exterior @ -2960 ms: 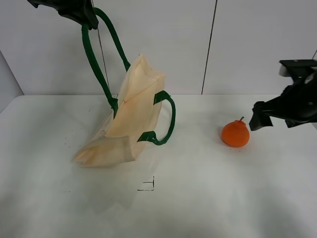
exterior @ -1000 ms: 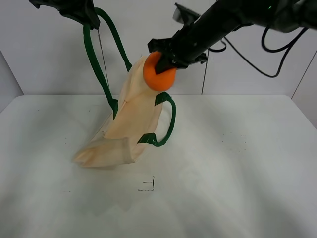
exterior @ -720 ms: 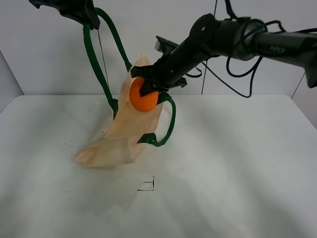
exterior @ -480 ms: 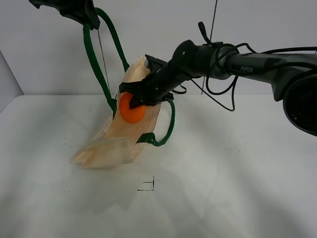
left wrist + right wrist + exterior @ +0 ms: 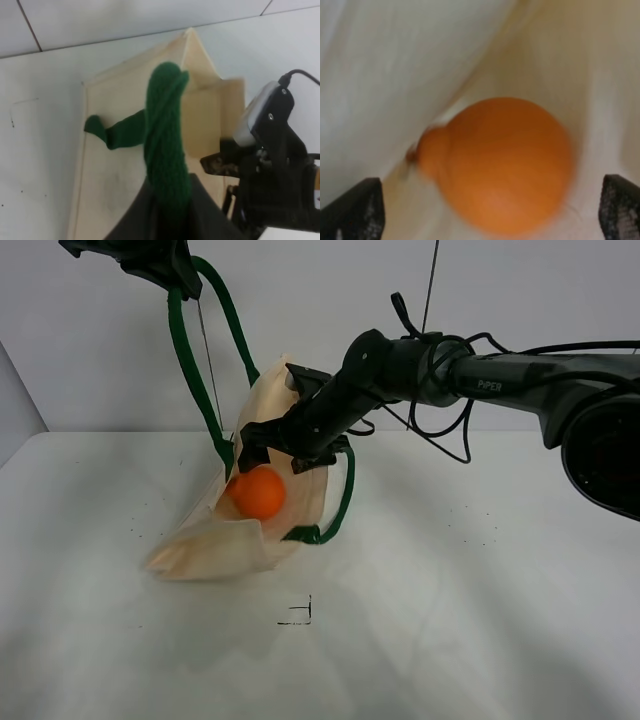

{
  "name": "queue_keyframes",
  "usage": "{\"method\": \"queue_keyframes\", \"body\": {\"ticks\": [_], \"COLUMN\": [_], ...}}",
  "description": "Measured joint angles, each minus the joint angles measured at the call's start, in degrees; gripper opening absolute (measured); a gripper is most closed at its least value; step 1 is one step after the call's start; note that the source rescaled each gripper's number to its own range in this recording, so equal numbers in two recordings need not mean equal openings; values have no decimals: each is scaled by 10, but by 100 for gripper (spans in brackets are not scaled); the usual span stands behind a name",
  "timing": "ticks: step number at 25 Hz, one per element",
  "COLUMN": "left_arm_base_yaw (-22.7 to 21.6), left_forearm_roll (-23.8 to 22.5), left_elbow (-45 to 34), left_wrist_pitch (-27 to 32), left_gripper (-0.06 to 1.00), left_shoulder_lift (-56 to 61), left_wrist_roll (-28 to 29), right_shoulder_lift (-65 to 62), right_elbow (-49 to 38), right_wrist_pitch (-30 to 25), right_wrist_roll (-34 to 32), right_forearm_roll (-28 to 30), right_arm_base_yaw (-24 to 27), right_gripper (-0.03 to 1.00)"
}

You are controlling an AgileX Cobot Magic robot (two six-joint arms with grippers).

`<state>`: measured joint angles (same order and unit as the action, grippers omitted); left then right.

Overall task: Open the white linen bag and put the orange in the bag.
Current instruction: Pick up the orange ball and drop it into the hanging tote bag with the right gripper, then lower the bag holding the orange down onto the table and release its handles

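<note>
At the upper left of the exterior high view, the left gripper (image 5: 150, 260) is clamped on the upper green handle (image 5: 185, 350) of the white linen bag (image 5: 225, 540), holding that strap taut so the bag hangs tilted. Its top corner is raised towards the middle of the frame and its lower end rests on the white table (image 5: 480, 620). In the left wrist view the same strap (image 5: 167, 150) rises out of the closed dark jaws, with the cream cloth spread open behind it. The right arm reaches across from the right edge of the frame, and the right gripper (image 5: 278, 448) sits at the bag's mouth. Its two black fingers (image 5: 352, 210) are spread wide apart and grip nothing. The orange (image 5: 258, 492) lies just below that gripper, inside the open bag with cream cloth around it, left of centre in the frame. The right wrist view shows the fruit (image 5: 500, 165) blurred, with its knobby top pointing left, clear of both fingertips and against the bag's inner folds. The second green handle (image 5: 346, 490) hangs loose down the bag's right side. A small black mark (image 5: 298, 612) sits on the table below the bag.
</note>
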<state>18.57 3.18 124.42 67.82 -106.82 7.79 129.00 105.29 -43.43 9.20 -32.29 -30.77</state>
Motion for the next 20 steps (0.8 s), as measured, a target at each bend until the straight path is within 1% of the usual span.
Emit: {"method": "queue_keyframes", "body": {"ticks": [3,8,9,10,13,16,20], "left_arm_base_yaw": [0,0,0,0,0,0,0], "left_forearm_roll": [0,0,0,0,0,0,0], "left_elbow": [0,0,0,0,0,0,0], "left_wrist_pitch": [0,0,0,0,0,0,0], "left_gripper": [0,0,0,0,0,0,0], "left_shoulder_lift": [-1,-1,-1,-1,-1,-1,-1], "left_wrist_roll": [0,0,0,0,0,0,0], "right_shoulder_lift": [-28,-82,-85,-86,-84,-84,-84], "right_elbow": [0,2,3,3,3,3,3], "right_wrist_pitch": [-47,-136,-151,-163,-181,-183,-196], "right_wrist_roll": [-22,-111,-124,-132,-138,-133,-118], "right_forearm_roll": [84,255,283,298,306,306,307], "right_arm_base_yaw": [-1,-2,1,6,31,68,141], "right_gripper": [100,100,100,100,100,100,100]}}
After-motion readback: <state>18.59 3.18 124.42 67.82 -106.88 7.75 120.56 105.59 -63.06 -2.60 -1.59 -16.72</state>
